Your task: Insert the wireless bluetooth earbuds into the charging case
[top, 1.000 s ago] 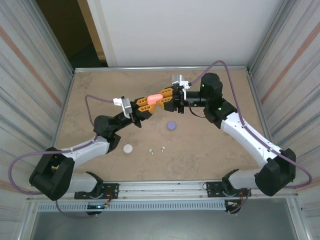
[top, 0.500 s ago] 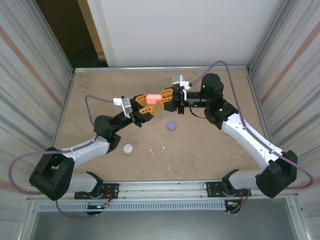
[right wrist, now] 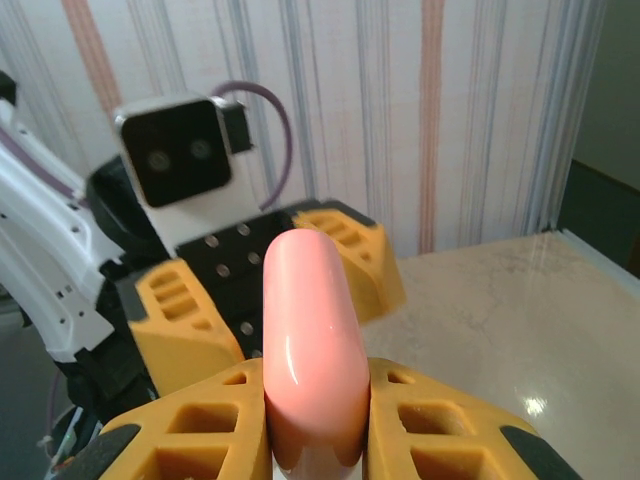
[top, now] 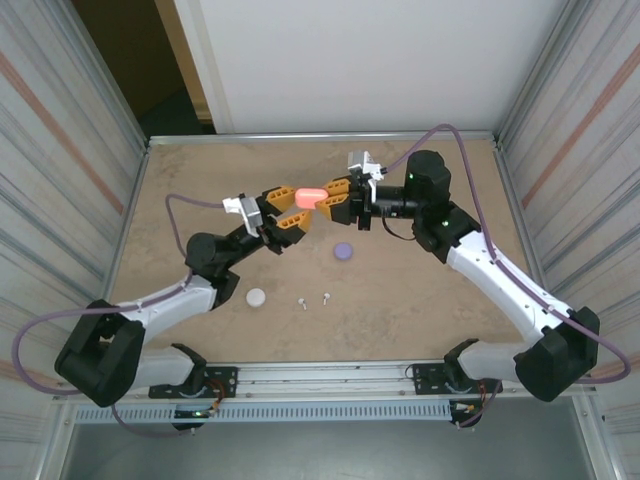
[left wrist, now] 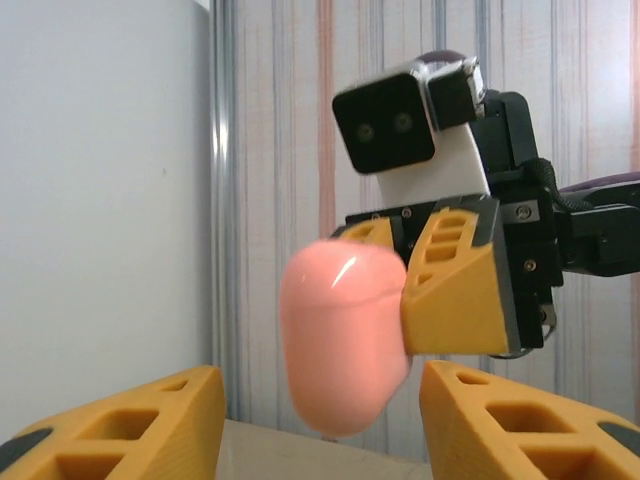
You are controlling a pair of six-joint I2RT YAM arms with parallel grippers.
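Nearest me, two white earbuds [top: 301, 303] [top: 326, 296] lie on the tabletop [top: 400, 300], with a white case [top: 256, 297] at their 9 o'clock. Further out, at their 1 o'clock, sits a purple case [top: 343, 251]. Beyond it, at its 11 o'clock and up off the tabletop, the right gripper [top: 325, 196] has its fingers clenched on one end of a coral-pink case [top: 308, 193]. The left gripper [top: 297, 206] faces it, fingers released and spread, with a gap on either side of the case.

Place: I take this for a robot test cell in a lab.
Enclosure: striped panels [top: 60, 150] wall the left and right; a white board [top: 350, 60] closes the far side.
Work surface: bare tan table [top: 200, 180].
Near edge: my two arms [top: 500, 272] are bolted to a metal rail [top: 330, 373].
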